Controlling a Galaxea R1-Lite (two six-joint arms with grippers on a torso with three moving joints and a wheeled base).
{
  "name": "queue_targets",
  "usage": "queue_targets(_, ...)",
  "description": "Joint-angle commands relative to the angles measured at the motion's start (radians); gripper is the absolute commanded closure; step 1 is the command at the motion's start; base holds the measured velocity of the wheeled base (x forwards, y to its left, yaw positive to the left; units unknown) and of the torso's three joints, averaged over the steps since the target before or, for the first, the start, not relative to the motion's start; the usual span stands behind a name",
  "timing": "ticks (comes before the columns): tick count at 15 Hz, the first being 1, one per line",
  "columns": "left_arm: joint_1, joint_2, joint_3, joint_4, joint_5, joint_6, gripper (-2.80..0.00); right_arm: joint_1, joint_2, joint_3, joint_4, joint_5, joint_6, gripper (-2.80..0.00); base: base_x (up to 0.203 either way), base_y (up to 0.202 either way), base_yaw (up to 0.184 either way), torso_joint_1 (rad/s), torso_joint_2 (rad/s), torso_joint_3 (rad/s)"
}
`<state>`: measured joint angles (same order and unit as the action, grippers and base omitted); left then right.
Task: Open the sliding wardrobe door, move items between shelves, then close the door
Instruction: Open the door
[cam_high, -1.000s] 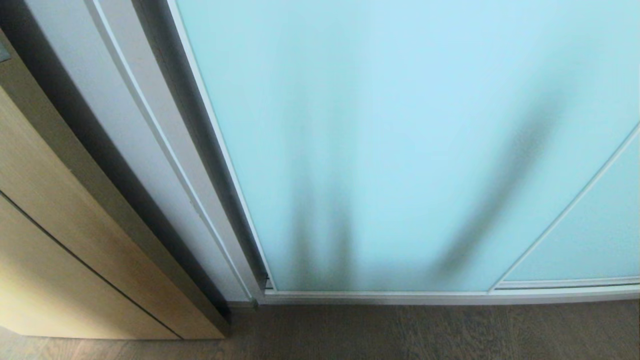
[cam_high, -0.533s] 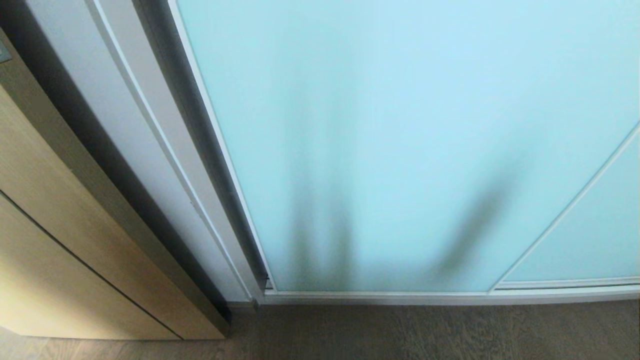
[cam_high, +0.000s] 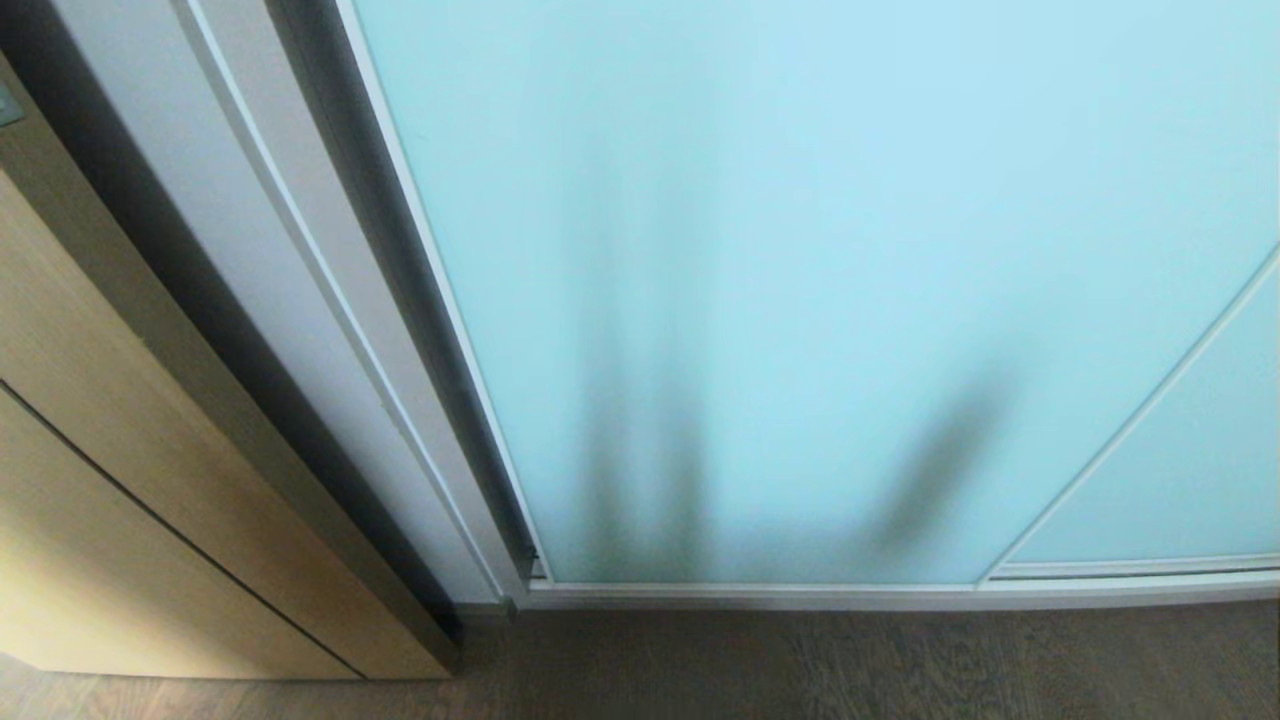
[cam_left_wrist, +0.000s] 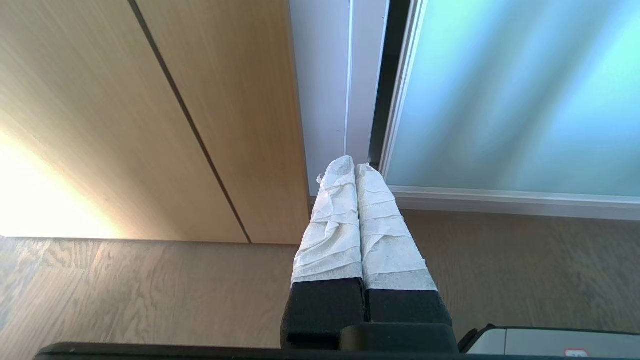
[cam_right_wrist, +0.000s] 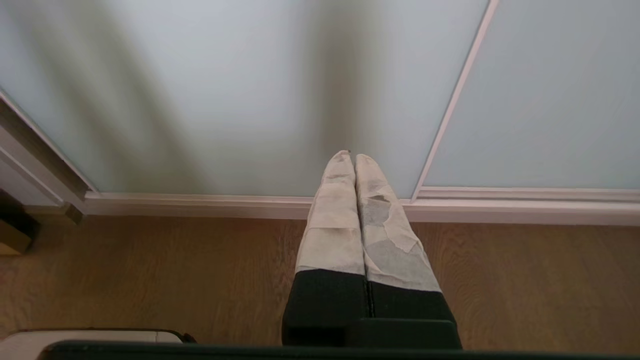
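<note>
The sliding wardrobe door (cam_high: 800, 250) is a frosted pale aqua panel in a thin silver-white frame that fills most of the head view, standing closed against the white side post (cam_high: 300, 250). Neither arm shows in the head view; only their shadows fall on the glass. My left gripper (cam_left_wrist: 355, 162) is shut and empty, its white-wrapped fingertips toward the door's edge (cam_left_wrist: 400, 90) near the floor. My right gripper (cam_right_wrist: 348, 156) is shut and empty, low before the door (cam_right_wrist: 225, 75). The items and the shelves are hidden behind the door.
A light wood cabinet (cam_high: 110, 470) stands left of the wardrobe, close to the white post. A second aqua panel (cam_high: 1190, 470) overlaps at the right. Grey wood-grain floor (cam_high: 850, 660) runs along the bottom track (cam_high: 800, 592). Part of my white base (cam_left_wrist: 560, 342) shows low.
The right arm's shadow on the glass has shrunk downward and shortened, as that arm has come down. The door and the left arm's shadow have not moved.
</note>
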<state>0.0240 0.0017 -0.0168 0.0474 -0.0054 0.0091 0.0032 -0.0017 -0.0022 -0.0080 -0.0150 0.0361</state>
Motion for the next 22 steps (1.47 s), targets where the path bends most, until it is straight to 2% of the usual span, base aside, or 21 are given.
queue_targets(1,0.001,0.001,0.000,0.000,-0.001,0.000,0.00,0.001,-0.001,0.002,0.006,-0.003,0.005,0.00,0.000,0.000,0.000,0.000,0.00,0.000)
queue_targets(22,0.001,0.001,0.000,0.000,-0.001,0.000,0.00,0.001,0.000,0.002,0.008,-0.005,0.005,0.00,0.000,0.000,0.000,0.000,0.00,0.000)
